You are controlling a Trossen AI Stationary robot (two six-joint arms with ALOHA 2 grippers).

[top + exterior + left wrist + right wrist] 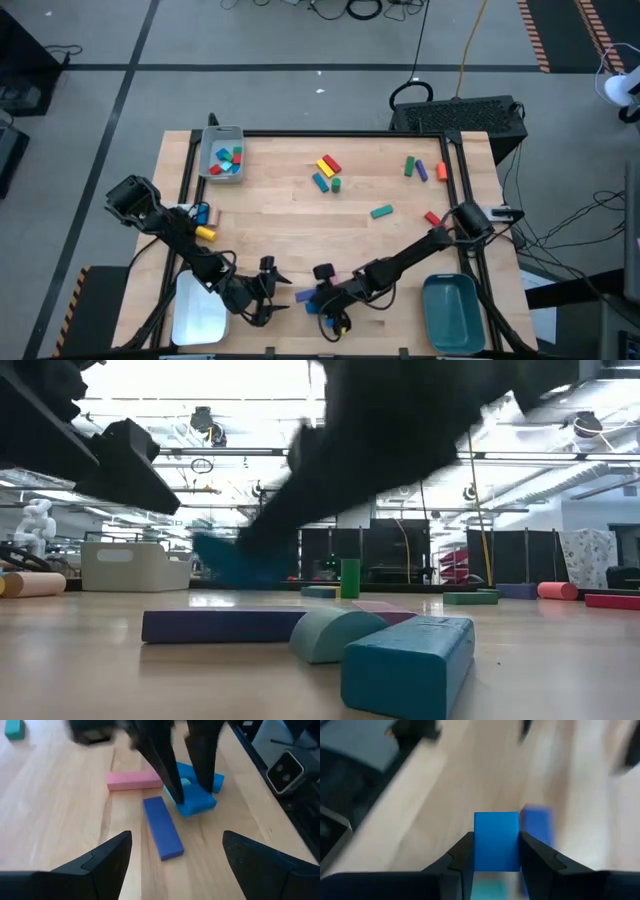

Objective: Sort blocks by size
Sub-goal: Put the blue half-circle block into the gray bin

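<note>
- While clamped on a blue block (496, 841), right gripper (496, 865) at the table's near edge, fingers (165, 760) raised above the near cluster.
- Below that block: blue bar (163, 827), pink bar (134, 780), a teal rounded piece (335, 632).
- Left gripper (268, 290) just to the left, jaws spread wide, holding nothing.
- Grey tray (207, 141) at far left with red, blue and green blocks inside.
- White tray (198, 315) and teal tray (455, 312) at the near corners, nothing seen inside.
- More blocks scattered mid-table (328, 167).
- No readable writing anywhere.
</note>
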